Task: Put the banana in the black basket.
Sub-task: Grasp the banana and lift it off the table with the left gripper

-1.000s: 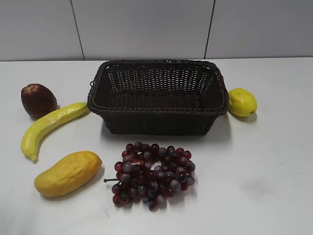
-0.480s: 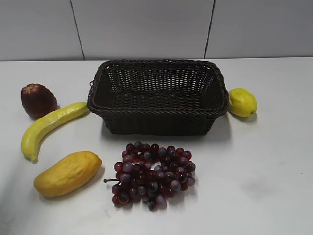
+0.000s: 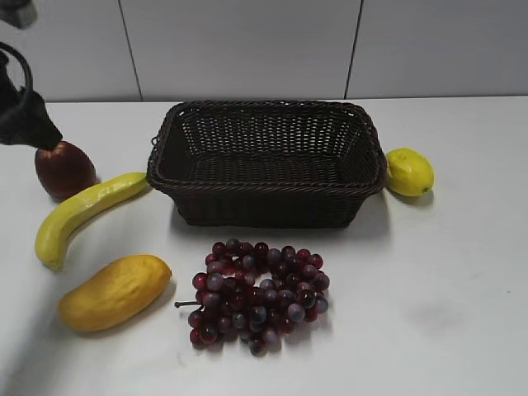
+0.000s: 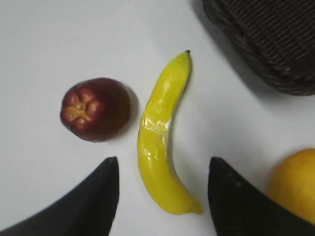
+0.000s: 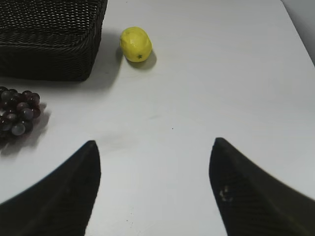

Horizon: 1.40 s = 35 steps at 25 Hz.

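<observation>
**No text on show**

Scanning every view, and there's nothing to read: no label, brand, number or sign anywhere. The banana (image 4: pixel 160 135) carries no sticker, the basket (image 3: pixel 266 162) no tag, and at 3 o'clock of it the lemon (image 3: pixel 409 172) is plain too. The table (image 3: pixel 445 280) is unmarked white, and the wall (image 3: pixel 247 45) at 12 o'clock shows bare panels only.

Left arm (image 3: pixel 21 107) cropped at exterior view's 10 o'clock edge. Black basket (image 4: pixel 268 39) clipped at 1 o'clock in left wrist view, mango (image 4: pixel 295 184) at 4 o'clock.
</observation>
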Available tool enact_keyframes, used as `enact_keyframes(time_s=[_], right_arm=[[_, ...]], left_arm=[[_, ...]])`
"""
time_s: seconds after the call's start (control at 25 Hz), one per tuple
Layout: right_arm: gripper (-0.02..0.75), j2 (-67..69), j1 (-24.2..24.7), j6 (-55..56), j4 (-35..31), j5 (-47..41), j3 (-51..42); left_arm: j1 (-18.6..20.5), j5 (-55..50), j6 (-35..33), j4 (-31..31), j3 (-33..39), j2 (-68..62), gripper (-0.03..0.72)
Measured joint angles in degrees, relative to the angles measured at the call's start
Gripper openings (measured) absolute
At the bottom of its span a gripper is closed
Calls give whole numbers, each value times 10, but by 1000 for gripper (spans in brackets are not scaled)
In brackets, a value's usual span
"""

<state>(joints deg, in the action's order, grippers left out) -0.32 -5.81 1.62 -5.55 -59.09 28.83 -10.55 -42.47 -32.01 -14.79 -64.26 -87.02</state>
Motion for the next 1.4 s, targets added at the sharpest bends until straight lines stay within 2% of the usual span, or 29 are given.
enact_keyframes(time_s=[0.24,0.4,0.56,0.72,0.96,1.4], right_arm=[[520,0,0,0,0,0,0],[520,0,0,0,0,0,0],[520,0,0,0,0,0,0],[520,0,0,0,0,0,0],[520,0,0,0,0,0,0],[520,0,0,0,0,0,0]], left_arm=[[-22,13,13,46,-10,-85,535],[-42,13,26,74,-40,-146,535],[-48,6,55,118,-72,-194,534],[-53,4,61,131,-96,-229,537],[-58,8,65,141,-124,-273,592],[-58,28,66,148,-143,-331,601]])
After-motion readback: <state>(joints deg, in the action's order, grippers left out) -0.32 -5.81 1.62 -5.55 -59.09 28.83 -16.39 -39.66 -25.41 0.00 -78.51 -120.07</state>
